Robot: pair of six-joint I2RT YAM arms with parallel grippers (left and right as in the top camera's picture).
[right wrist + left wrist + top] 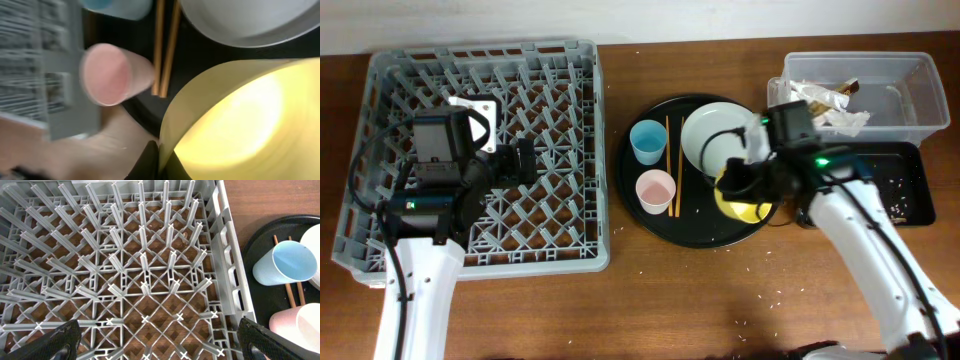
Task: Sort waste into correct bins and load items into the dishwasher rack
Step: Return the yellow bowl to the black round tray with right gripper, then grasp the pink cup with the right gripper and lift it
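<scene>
Robotics test bench staged as a dish-clearing station: a brown wooden table (720,300) against a plain pale wall (620,20) bears a large square grey plastic pegged crate (552,200) and a round black tray (705,228) of tableware, worked by a white-shelled left robot arm (415,290) and a right robot arm (880,260).

The right pincer (735,186) meets the yellow bowl (746,211) at the round black tray's (705,226) edge, beside the white plate (705,135).

The grey, pegged dishwasher rack (480,160) anchored the scene. Just right of it stood a light-blue cup (647,141) and a pink cup (655,189), mouths up. Farther right lay paired chopsticks (670,165), a white plate (715,135) and a yellow bowl (745,208). Farthest right, a clear tub (910,90) held crumpled napkins (820,100), and a black tray (905,185) held tan scraps (898,205).
</scene>
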